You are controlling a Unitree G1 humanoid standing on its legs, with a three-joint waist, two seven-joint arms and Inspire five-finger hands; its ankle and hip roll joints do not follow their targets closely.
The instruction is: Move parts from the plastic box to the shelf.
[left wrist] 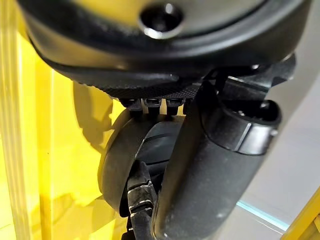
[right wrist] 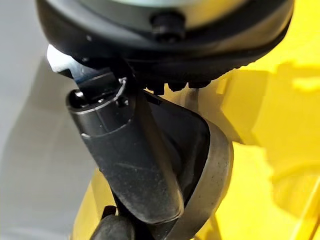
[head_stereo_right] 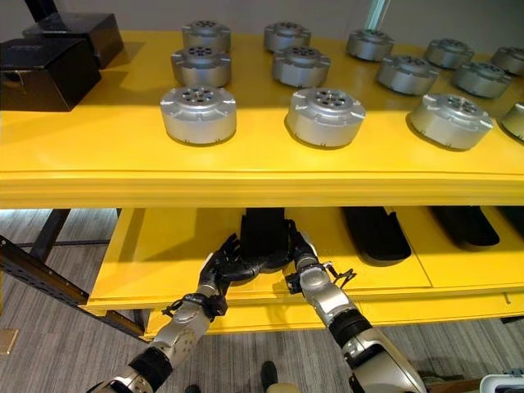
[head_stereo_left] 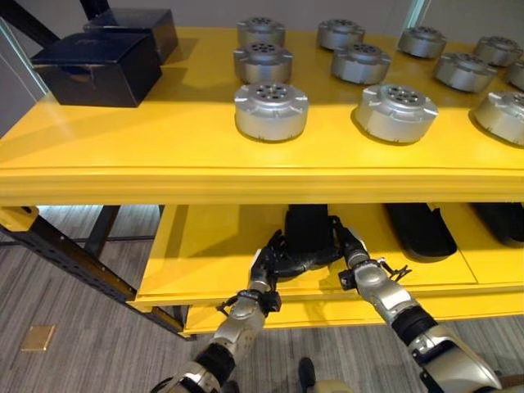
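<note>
Reaching under the yellow metal shelf (head_stereo_left: 123, 155), my left hand (head_stereo_left: 274, 260) and right hand (head_stereo_left: 350, 246) have their fingers open beside the long black curved part (head_stereo_left: 308, 231), one on each side, and it lies on the lower yellow shelf board (head_stereo_left: 205, 246). I see three more black parts (head_stereo_left: 419, 229) beside it to the right. Farther up, round silver metal discs (head_stereo_left: 271, 110) stand in rows on the top shelf, with dark blue boxes (head_stereo_left: 98, 67) at its far left.
</note>
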